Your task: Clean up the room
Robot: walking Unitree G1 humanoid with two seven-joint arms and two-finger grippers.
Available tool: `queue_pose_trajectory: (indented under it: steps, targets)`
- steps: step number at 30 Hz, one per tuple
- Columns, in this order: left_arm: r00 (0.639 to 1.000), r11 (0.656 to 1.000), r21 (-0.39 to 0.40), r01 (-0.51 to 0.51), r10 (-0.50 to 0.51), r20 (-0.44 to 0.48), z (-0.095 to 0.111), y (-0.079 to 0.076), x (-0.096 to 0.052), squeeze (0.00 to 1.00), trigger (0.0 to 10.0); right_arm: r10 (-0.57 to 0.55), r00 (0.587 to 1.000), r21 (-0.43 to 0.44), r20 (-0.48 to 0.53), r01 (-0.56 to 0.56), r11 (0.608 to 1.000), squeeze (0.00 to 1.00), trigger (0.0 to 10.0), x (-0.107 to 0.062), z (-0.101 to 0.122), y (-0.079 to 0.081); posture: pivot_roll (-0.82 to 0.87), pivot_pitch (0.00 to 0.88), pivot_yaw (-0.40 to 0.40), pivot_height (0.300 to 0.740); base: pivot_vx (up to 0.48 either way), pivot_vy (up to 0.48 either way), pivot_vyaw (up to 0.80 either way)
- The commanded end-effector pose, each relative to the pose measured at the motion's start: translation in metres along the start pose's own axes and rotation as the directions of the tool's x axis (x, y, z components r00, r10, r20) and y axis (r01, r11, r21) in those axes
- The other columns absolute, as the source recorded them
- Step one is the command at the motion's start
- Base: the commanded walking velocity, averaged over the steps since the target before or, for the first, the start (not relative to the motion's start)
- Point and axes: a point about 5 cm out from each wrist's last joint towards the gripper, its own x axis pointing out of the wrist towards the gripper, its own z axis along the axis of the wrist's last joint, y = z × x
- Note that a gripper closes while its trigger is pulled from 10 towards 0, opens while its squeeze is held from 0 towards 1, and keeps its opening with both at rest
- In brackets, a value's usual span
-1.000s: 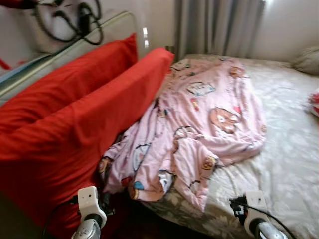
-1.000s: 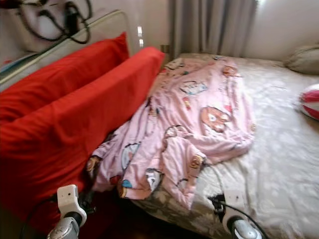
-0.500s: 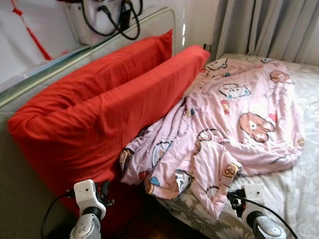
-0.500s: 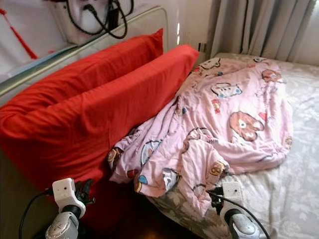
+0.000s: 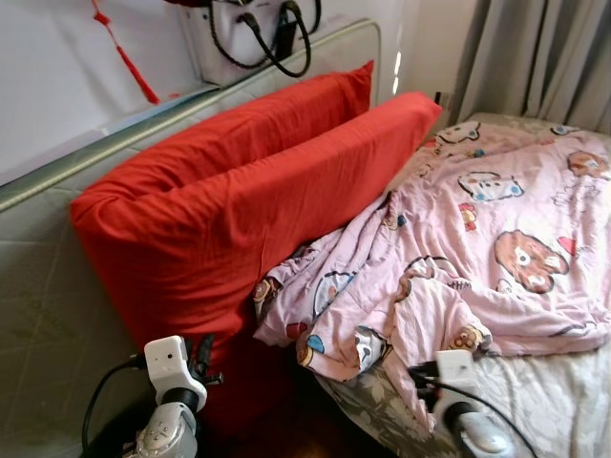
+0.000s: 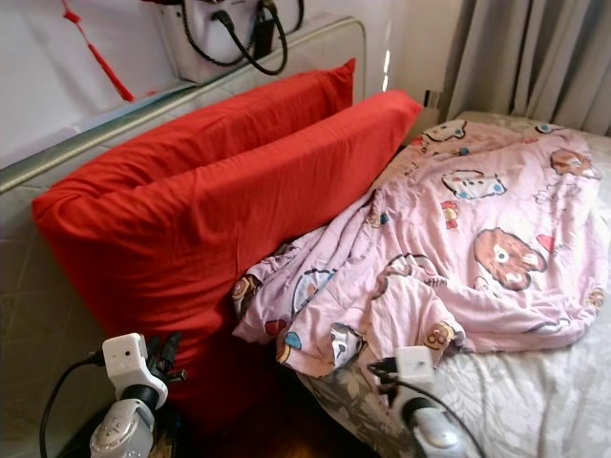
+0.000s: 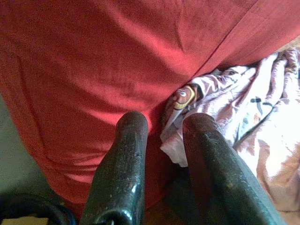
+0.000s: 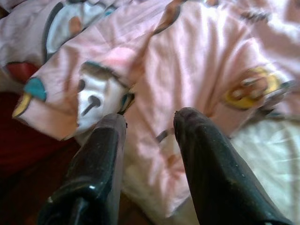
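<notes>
Blanket (image 5: 496, 239), pink w/ cartoon prints, is lying crumpled along bed (image 5: 558, 410), long axis running from foot corner toward curtain, beside red pillows (image 5: 239, 210). Left gripper (image 7: 164, 126) & right gripper (image 8: 149, 117) are hovering, fingers parted, holding nothing.

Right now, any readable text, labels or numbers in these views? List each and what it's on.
None readable.
The pink cartoon-print blanket carries only bear and animal pictures, no letters.
The red pillows are plain.
The white box with black cables on the wall shows no legible marking.

pink cartoon blanket (image 5: 477, 248) — rumpled, on bed (image 5: 554, 410)
</notes>
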Motion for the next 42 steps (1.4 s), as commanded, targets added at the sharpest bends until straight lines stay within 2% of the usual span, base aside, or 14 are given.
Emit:
queue_pose_trajectory:
  steps: [1,8,13,18,22,34,35,37,42]
  targets:
    - [1.000,1.000,0.005,-0.001,0.001,-0.007,0.001,0.002,-0.001,0.00,10.0,0.014,0.999,0.023,0.038,-0.015,1.000,0.00,10.0,0.004,0.007,0.008,0.01,0.000,0.043,0.740,0.000,0.000,0.00]
    - [1.000,1.000,0.007,0.004,-0.004,-0.012,0.001,0.002,-0.002,0.00,10.0,-0.004,0.998,0.026,0.060,0.003,1.000,0.00,10.0,0.004,0.010,0.007,0.01,0.000,0.044,0.740,0.000,0.000,0.00]
    - [1.000,1.000,0.014,0.007,-0.007,-0.010,0.001,0.003,-0.003,0.00,10.0,-0.096,0.988,0.029,0.123,0.093,0.995,0.00,10.0,0.003,0.019,-0.003,0.01,0.000,0.044,0.740,0.000,0.000,0.00]
    - [1.000,1.000,0.017,0.005,-0.005,-0.006,0.003,0.004,-0.003,0.00,10.0,-0.130,0.979,0.030,0.155,0.127,0.991,0.00,10.0,0.003,0.024,-0.008,0.01,0.000,0.042,0.740,0.000,0.000,0.00]
    - [1.000,1.000,0.025,0.008,-0.008,0.000,0.004,0.004,-0.002,0.00,10.0,-0.164,0.976,0.011,0.146,0.164,0.986,0.00,10.0,0.003,0.025,-0.011,0.01,0.000,0.040,0.740,0.000,0.000,0.00]
    - [1.000,0.999,0.030,0.014,-0.015,0.011,0.008,0.003,0.001,0.00,10.0,-0.160,0.966,0.031,0.205,0.158,0.987,0.00,10.0,0.006,0.037,-0.004,0.02,0.000,0.035,0.710,0.000,0.000,0.00]
    - [1.000,0.999,0.030,0.014,-0.015,0.011,0.008,0.003,0.001,0.00,10.0,-0.160,0.966,0.031,0.205,0.158,0.987,0.00,10.0,0.006,0.037,-0.004,0.02,0.000,0.035,0.710,0.000,0.000,0.00]
    - [1.000,0.999,0.032,0.015,-0.015,0.013,0.010,0.003,0.002,0.00,10.0,-0.172,0.964,0.084,0.200,0.158,0.984,0.00,10.0,0.008,0.038,-0.002,0.02,0.000,0.037,0.710,0.000,0.000,0.00]
    - [1.000,0.999,0.035,0.012,-0.013,0.015,0.011,0.004,0.002,0.00,10.0,-0.157,0.971,0.070,0.183,0.146,0.987,0.00,10.0,0.010,0.039,0.001,0.03,0.000,0.038,0.710,0.000,0.000,0.00]
